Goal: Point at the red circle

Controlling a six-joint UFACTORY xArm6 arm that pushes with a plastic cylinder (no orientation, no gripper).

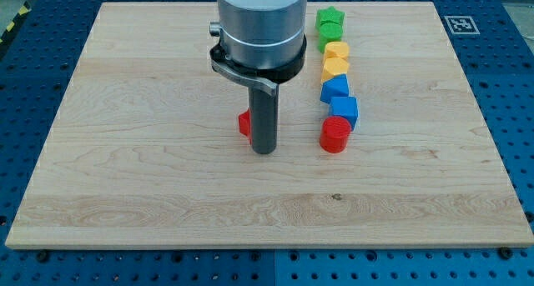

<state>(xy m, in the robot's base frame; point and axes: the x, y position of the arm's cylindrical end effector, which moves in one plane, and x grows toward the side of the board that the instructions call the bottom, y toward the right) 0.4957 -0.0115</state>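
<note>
The red circle (335, 135), a short red cylinder, stands right of the board's middle at the lower end of a column of blocks. My tip (264, 150) rests on the board about 85 pixels to the view's left of the red circle, not touching it. A second red block (244, 123) sits right against the rod's left side, partly hidden by it; its shape cannot be made out.
Above the red circle runs a column: two blue blocks (344, 110) (335, 88), two yellow blocks (335, 67) (336, 50), then two green blocks (330, 33) (330, 18) near the board's top edge. The wooden board (125, 153) lies on a blue perforated table.
</note>
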